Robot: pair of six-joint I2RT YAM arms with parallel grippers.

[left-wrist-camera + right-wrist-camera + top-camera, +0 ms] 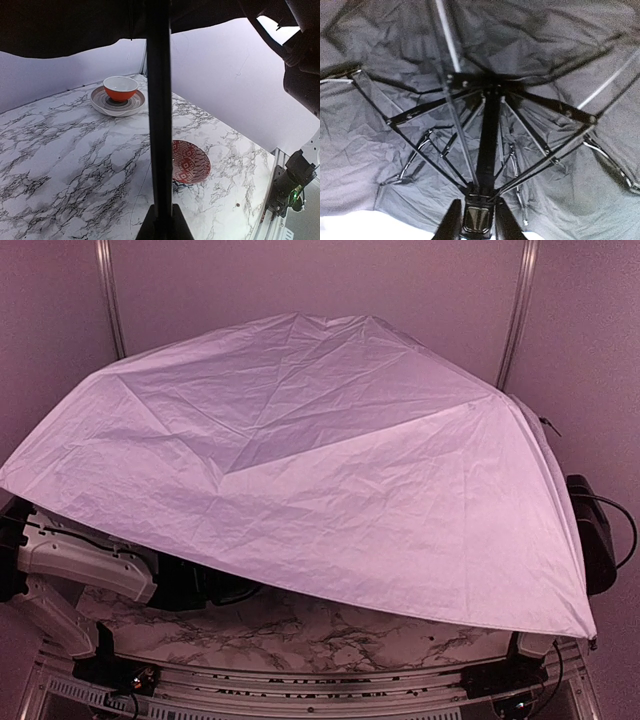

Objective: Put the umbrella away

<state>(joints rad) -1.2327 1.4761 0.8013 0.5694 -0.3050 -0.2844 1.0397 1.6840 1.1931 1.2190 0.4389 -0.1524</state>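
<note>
Open umbrella [300, 470] over surface [300, 630]; left gripper [161, 222] clamped on its shaft [159, 100]; right gripper [477, 231] straddles its runner [478, 215], grip unclear.

One umbrella [300, 470], one orange bowl [120, 88], one red patterned bowl [191, 161], one plate [100, 103]
</note>
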